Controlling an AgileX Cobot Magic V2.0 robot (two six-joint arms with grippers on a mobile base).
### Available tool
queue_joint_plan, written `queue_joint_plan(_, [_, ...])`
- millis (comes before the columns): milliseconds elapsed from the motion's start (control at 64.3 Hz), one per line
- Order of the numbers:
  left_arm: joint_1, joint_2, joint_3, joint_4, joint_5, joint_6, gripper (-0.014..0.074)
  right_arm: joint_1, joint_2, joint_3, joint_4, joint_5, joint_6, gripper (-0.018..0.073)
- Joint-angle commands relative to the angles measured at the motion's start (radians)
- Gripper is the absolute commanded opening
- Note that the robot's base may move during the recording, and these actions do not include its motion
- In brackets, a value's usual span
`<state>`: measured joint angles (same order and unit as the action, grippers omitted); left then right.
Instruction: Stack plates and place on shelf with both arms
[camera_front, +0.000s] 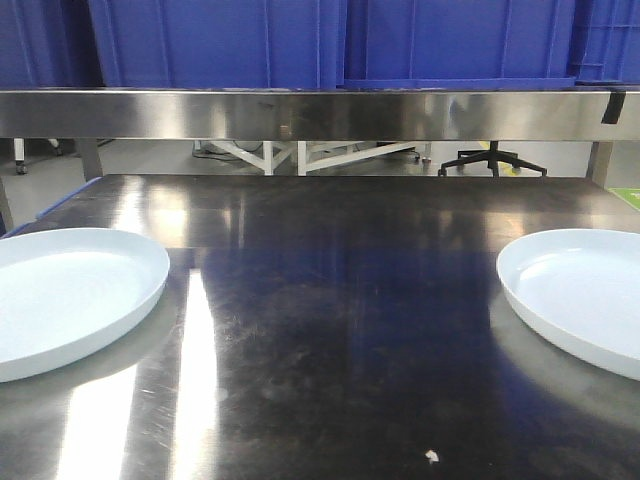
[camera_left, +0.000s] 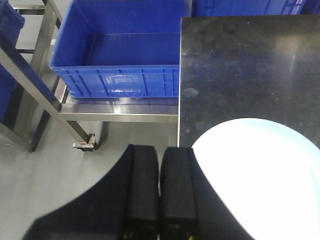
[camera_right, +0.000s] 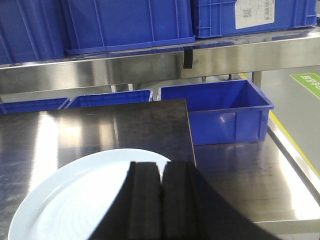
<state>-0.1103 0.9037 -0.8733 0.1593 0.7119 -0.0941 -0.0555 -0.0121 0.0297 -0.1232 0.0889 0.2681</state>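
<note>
Plate (camera_front: 62, 300) left, plate (camera_front: 585, 297) right; both flat, rims up, round.

Overhead glare streaks table (camera_front: 330, 320); plate (camera_left: 260, 185) overexposed.

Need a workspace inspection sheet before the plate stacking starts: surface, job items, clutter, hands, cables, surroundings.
Surface: steel tabletop, scuffed, glare streaks.
Job's things: left plate and right plate, apart at opposite table ends, unstacked, empty.
Clutter: one small white speck near the front edge.
Hands: left hand shut, empty, by left plate; right hand shut, empty, by right plate.
Cables: a dark one on the floor behind the table.
Surroundings: blue crates on the shelf above; chair base behind.
</note>
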Motion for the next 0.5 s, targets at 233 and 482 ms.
queue_joint_plan(233, [-0.006,-0.006,-0.034,-0.009,-0.074,-0.004,0.0083,-0.009,-0.013,-0.001,-0.008,-0.115,-0.006,0.0027])
queue_joint_plan(482, [-0.006,-0.006,-0.034,-0.024,-0.074,-0.004,0.0083,-0.008,-0.007,-0.057,-0.008,-0.199,0.016,0.0027])
